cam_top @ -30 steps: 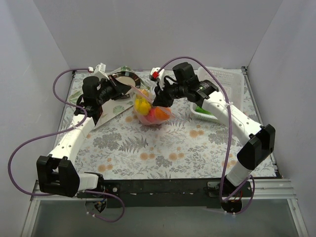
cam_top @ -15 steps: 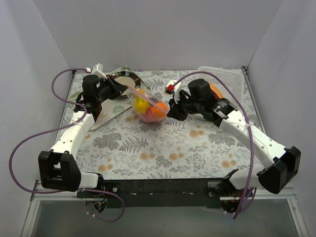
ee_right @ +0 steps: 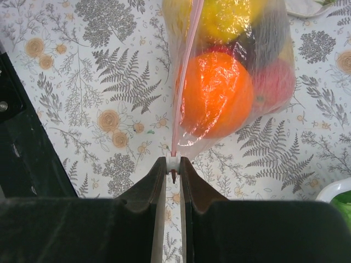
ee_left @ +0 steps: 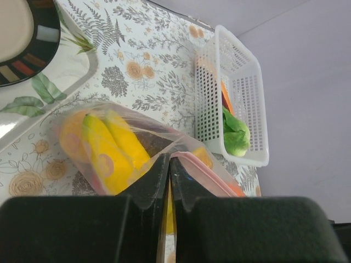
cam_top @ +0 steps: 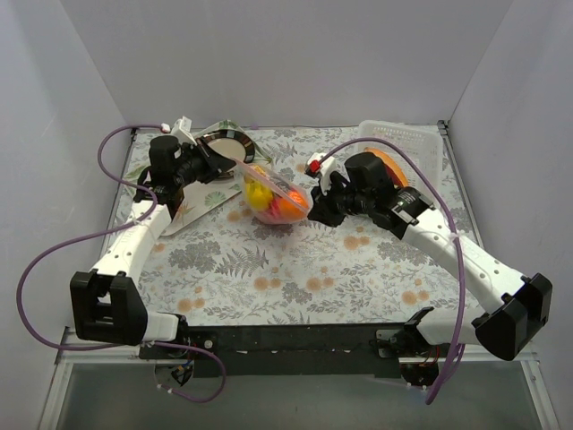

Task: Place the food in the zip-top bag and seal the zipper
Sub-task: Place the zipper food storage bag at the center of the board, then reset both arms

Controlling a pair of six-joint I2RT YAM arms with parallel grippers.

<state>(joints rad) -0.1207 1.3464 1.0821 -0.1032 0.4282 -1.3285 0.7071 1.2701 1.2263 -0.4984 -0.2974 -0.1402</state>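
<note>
1. The left tool (cam_top: 235, 161) is closed. In the left wrist view, its two fingers at the bottom centre press together on the edge of the zip-top bag (cam_top: 273, 199).
2. The right tool (cam_top: 313, 199) is also closed. In the right wrist view, its fingertips at the lower centre pinch the end of the zipper (ee_right: 186, 71).
3. In the top view the zipper runs as a straight pink line between the two tools, from upper left down to lower right. I cannot tell if it is sealed along its whole length.
4. The zip-top bag hangs below this line, a little above the centre of the top view. I cannot tell if its bottom touches the tabletop (cam_top: 269, 278).
5. Inside the bag, the right wrist view shows an orange (ee_right: 216, 93) in the middle, a lemon (ee_right: 225, 19) above it and a red fruit (ee_right: 274, 79) to its right. The left wrist view shows a banana (ee_left: 115, 148) behind the plastic.
6. A white basket (cam_top: 421, 143) stands in the upper right of the top view, apart from the bag. A green leafy piece (ee_left: 235, 134) lies in it.
7. A plate (cam_top: 224, 143) is at the upper left of the top view, just behind the left tool.
</note>
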